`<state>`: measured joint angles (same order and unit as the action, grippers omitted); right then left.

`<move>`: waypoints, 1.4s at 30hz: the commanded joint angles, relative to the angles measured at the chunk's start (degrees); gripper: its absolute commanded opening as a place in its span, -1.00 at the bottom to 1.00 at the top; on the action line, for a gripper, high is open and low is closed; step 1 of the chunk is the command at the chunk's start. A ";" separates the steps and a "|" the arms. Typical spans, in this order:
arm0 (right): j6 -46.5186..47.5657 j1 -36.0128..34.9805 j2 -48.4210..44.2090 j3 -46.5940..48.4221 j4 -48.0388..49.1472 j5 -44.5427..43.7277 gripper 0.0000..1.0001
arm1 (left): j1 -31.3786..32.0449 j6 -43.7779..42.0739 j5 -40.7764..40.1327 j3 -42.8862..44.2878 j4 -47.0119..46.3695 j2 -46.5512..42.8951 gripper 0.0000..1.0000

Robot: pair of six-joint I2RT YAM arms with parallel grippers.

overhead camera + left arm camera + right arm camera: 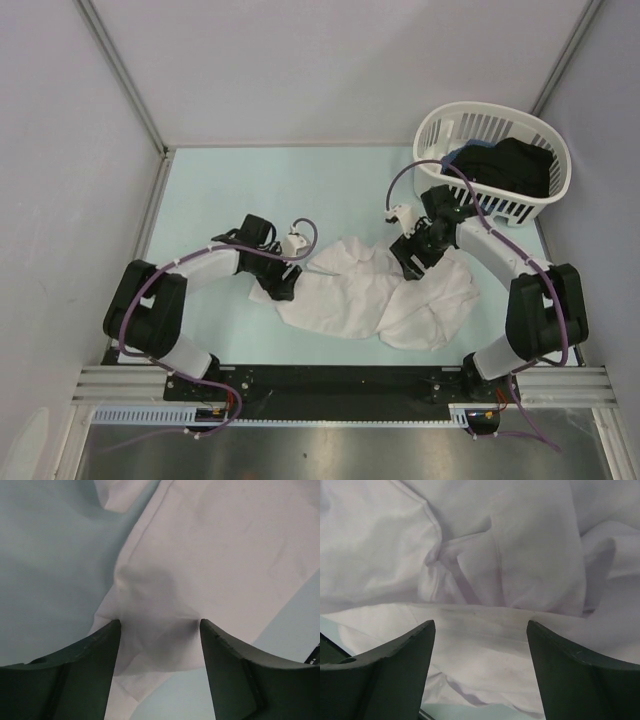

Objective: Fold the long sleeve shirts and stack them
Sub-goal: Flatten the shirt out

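The white shirt (pixel 380 295) lies bunched in the middle of the surface (pixel 220 190). The left claw (pixel 279 285) and right claw (pixel 411 262) sit wide open on its left and far edges, likely to pull it flat.

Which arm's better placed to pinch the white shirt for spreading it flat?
Probably left. The left gripper is open astride a small raised fold at the outer edge of the shirt, with table showing alongside. The right gripper, also open, sits over bunched, layered cloth, so it would likely catch several layers.
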<state>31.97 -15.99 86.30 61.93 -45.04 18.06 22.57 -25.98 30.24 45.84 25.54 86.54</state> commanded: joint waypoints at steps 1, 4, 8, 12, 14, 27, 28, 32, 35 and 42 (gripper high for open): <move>1.87 -3.43 1.32 0.65 -0.14 -1.80 0.48 | -2.34 -0.66 -5.72 1.00 -0.14 3.80 0.14; 2.05 -5.89 2.29 0.29 0.30 -1.37 -0.05 | -10.59 -0.56 -2.56 3.98 3.28 5.56 -0.32; -0.14 -9.06 6.24 4.66 2.23 0.30 -1.00 | -19.47 -3.63 -2.82 9.51 6.80 6.88 -1.00; -4.89 -11.52 11.42 16.94 4.52 4.16 -1.00 | -28.96 -4.35 -0.80 15.14 10.40 5.92 -1.00; -6.73 -12.75 14.84 22.59 4.08 6.54 -1.00 | -31.26 -5.04 0.43 18.64 12.41 5.39 -1.00; -10.45 -6.26 7.05 32.48 -2.32 15.43 -0.79 | -28.13 -6.45 22.38 32.82 26.65 -9.45 -1.00; -10.43 -5.55 6.43 31.07 -2.60 15.42 -0.33 | -25.06 -6.11 23.28 33.60 27.45 -10.85 -1.00; -14.56 -1.60 5.45 25.00 0.03 16.38 0.56 | -1.29 -0.93 23.91 39.03 23.62 -17.18 -1.00; -14.39 -1.15 5.90 27.09 -0.57 19.63 0.72 | 7.98 3.99 22.59 43.53 17.30 -16.85 -1.00; -5.96 -0.09 -6.56 17.83 2.49 25.52 1.00 | 8.90 9.54 15.92 52.94 11.21 -12.01 -1.00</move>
<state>20.62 -16.56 90.65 85.84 -45.69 37.69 31.88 -20.51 50.89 95.44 41.89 72.47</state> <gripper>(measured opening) 0.984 0.005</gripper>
